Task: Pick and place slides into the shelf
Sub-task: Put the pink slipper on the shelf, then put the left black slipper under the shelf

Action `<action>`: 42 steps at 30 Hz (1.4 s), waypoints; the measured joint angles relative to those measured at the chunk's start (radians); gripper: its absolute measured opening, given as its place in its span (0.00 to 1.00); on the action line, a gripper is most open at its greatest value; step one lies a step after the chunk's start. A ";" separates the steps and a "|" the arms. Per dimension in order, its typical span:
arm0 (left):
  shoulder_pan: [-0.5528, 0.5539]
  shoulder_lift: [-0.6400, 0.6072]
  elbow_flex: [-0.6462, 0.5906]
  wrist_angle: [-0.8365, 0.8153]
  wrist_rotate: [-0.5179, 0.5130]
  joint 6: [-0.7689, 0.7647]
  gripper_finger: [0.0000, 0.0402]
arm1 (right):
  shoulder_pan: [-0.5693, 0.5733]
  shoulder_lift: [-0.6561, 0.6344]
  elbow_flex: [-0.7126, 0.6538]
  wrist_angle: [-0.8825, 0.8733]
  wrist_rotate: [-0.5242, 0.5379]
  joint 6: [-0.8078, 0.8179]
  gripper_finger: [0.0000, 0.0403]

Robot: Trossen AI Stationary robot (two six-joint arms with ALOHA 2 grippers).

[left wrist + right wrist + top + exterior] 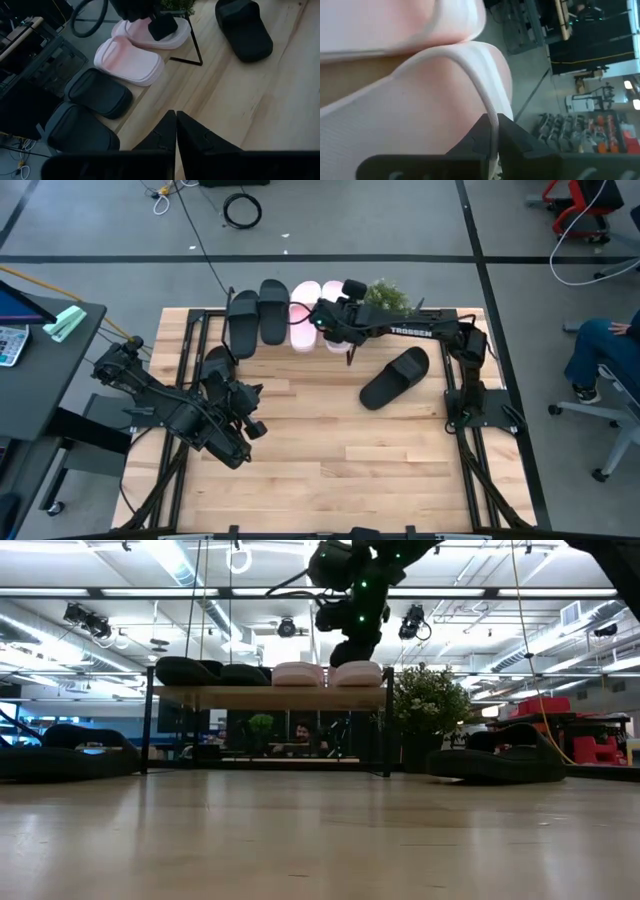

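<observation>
- The shelf [300, 340] stands at the table's far edge, and everything here is placed relative to it. Its wooden top board carries four slides in a row: two black slides [257, 313] toward its left end and two pink slides [305, 310] beside them, toes pointing out over the floor.
- The right gripper [335, 320] sits directly over the shelf's right end, on the outer pink slide [157, 31]. In the right wrist view its fingers [485, 131] pinch the thin pale edge of that slide's strap, with only a narrow gap between them. I judge it is setting the slide down square beside its partner, so the pair reads as a pair.
- The potted plant [387, 295] stands just beside the shelf's right end, which likely explains why the arm reaches in from the side instead of straight over.
- One black slide [395, 377] lies on the table in front of the shelf's right end, well apart from it.
- Another black slide [215, 365] lies near the shelf's left front corner, partly hidden by the left arm.
- The left gripper [248, 412] waits in front of the shelf's left half, fingers pressed together and holding nothing, probably staying clear until the right arm leaves.
</observation>
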 joint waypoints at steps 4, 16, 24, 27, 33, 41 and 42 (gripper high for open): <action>0.000 0.000 0.000 0.000 0.000 -0.003 0.06 | -0.002 -0.016 0.000 -0.002 -0.079 0.006 0.11; 0.000 0.000 0.000 0.001 0.000 -0.011 0.03 | 0.002 -0.108 0.000 -0.056 -0.184 0.121 0.30; 0.000 0.000 0.000 0.016 0.001 -0.011 0.05 | 0.007 -0.114 0.000 -0.123 -0.201 0.168 0.32; 0.000 0.000 0.000 0.016 0.001 -0.011 0.03 | 0.019 -0.115 0.000 -0.126 -0.201 0.167 0.32; 0.000 0.000 0.000 0.016 0.001 -0.011 0.02 | 0.063 -0.120 0.000 -0.126 -0.203 0.159 0.32; 0.000 0.000 0.000 0.017 0.001 -0.011 0.07 | 0.100 -0.120 0.000 -0.126 -0.201 0.158 0.32; 0.000 0.000 0.000 0.019 0.001 -0.011 0.07 | 0.106 -0.120 0.000 -0.126 -0.201 0.158 0.32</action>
